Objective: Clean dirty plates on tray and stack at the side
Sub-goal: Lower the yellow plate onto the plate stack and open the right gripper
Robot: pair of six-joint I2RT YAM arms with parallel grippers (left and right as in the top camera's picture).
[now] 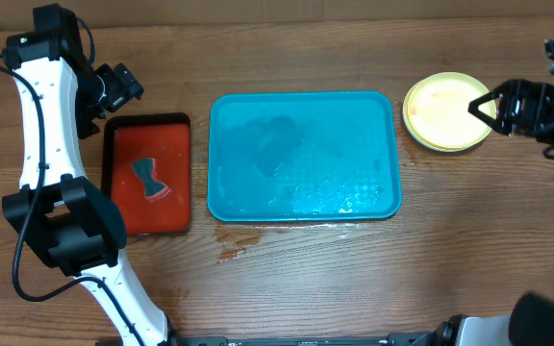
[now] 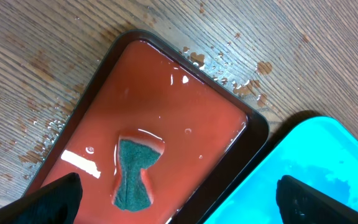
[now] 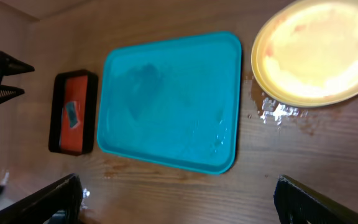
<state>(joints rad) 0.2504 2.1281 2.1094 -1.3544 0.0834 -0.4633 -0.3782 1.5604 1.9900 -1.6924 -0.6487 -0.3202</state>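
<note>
1. Tray [image 1: 258, 197]: a teal plastic rectangle with rounded corners and a raised rim, its floor glossy with water; it lies flat on the wooden table [image 1: 354, 284] between the two grippers, its long axis running from one towards the other.
2. Plates [image 1: 439, 115]: round, shallow, smooth plastic; the top one is pale yellow-green with a faint orange smear; they sit under the fingertips of the right gripper [image 1: 481, 108], just off the tray's short end; how many are stacked I cannot tell.
3. Right gripper: jaws spread, nothing held; it hangs over the plates' rim.
4. Left gripper [image 1: 123, 85]: jaws wide apart, empty; beneath it lies a black tray holding red liquid; an hourglass-shaped teal sponge [image 1: 147, 178] lies in it.
</note>
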